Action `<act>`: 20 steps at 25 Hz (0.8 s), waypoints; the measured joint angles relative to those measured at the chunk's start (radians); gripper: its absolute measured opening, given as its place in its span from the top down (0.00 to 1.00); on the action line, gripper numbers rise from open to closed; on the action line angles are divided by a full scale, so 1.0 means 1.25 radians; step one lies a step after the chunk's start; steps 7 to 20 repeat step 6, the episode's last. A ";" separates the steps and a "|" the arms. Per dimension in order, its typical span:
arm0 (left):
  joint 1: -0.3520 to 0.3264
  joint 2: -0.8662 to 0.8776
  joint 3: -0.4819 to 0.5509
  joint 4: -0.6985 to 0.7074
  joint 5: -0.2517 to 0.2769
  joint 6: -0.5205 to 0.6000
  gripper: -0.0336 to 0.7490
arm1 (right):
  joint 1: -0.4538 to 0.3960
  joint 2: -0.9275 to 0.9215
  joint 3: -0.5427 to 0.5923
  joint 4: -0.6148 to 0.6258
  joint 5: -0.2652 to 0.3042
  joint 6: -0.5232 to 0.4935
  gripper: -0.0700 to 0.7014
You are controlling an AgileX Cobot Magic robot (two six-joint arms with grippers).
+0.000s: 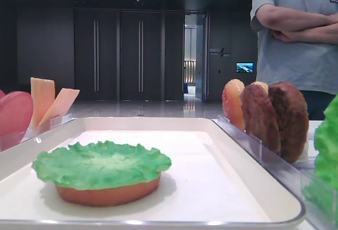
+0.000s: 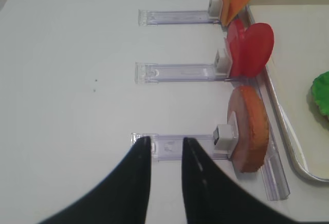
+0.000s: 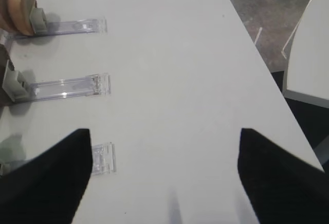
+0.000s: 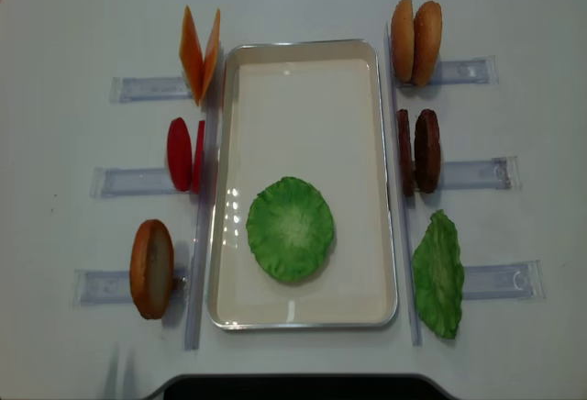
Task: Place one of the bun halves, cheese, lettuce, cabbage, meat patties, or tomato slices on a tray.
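The white tray [image 4: 303, 45] lies mid-table. In it a green lettuce [image 4: 290, 227] leaf rests on top of a bun half [image 1: 108, 193]. Left of the tray stand cheese [image 4: 199, 54], tomato slices [image 4: 182, 154] and a bun half [image 4: 151, 268]. On the right are two bun halves [image 4: 415, 40], meat patties [image 4: 419, 150] and another lettuce [image 4: 438, 274] leaf. My left gripper [image 2: 165, 141] hovers short of the clear holder left of that bun half [image 2: 249, 129], its jaws narrowly apart and empty. My right gripper [image 3: 164, 130] is wide open over bare table, holding nothing.
Clear plastic holder strips [image 3: 67, 88] run outward from each food stack. The table's edge [image 3: 267, 70] and the floor lie to the right in the right wrist view. A person [image 1: 296, 29] with folded arms stands behind the table.
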 joint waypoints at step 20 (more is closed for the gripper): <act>0.000 0.000 0.000 0.000 0.000 0.000 0.75 | 0.000 0.000 0.000 0.000 -0.002 -0.001 0.20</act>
